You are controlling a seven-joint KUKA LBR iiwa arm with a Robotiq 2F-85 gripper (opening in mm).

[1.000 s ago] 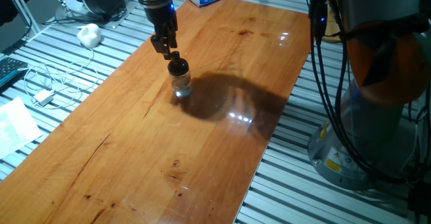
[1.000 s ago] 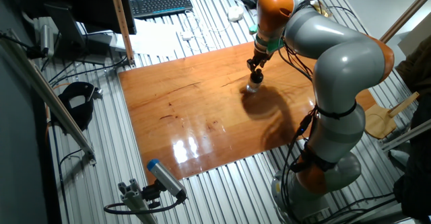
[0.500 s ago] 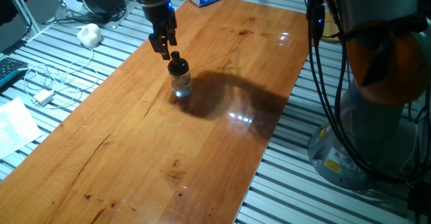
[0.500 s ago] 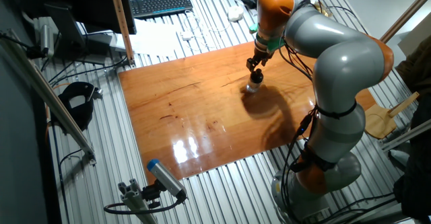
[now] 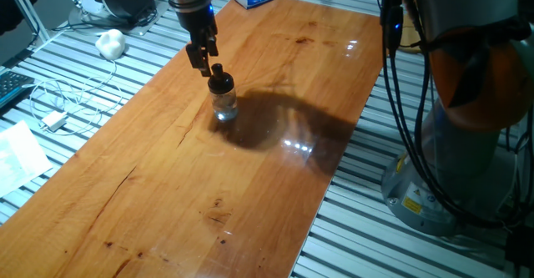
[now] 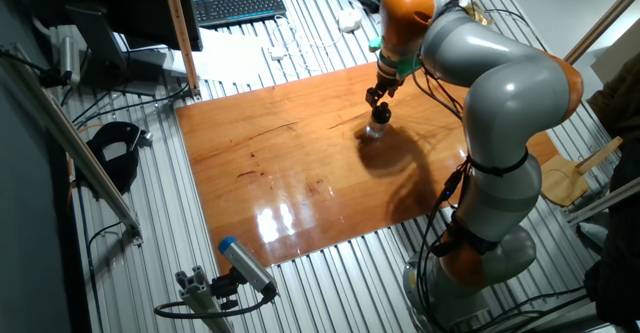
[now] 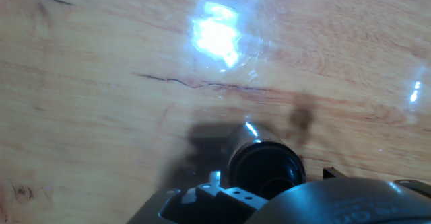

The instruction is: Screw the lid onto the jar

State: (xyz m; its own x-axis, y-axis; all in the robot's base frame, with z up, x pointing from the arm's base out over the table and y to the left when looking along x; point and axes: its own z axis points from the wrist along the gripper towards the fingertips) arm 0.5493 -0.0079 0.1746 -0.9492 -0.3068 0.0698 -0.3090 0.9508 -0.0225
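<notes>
Lid [image 5: 220, 83] sits already on jar [image 5: 224, 104], mid-table [image 5: 250, 169]. My gripper [image 5: 204, 64] is just above it, touching or not I can't tell, but it's wide open. Tightening prob. left.

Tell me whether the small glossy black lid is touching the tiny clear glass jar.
Touching. One fixed view shows the black lid sitting directly on the clear glass jar with no gap between them.

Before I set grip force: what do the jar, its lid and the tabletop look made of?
The jar looks like clear glass: see-through, with bright glints. The lid seems glossy black plastic, though that's uncertain. The tabletop is varnished wood, with visible grain and mirror-like lamp reflections.
</notes>
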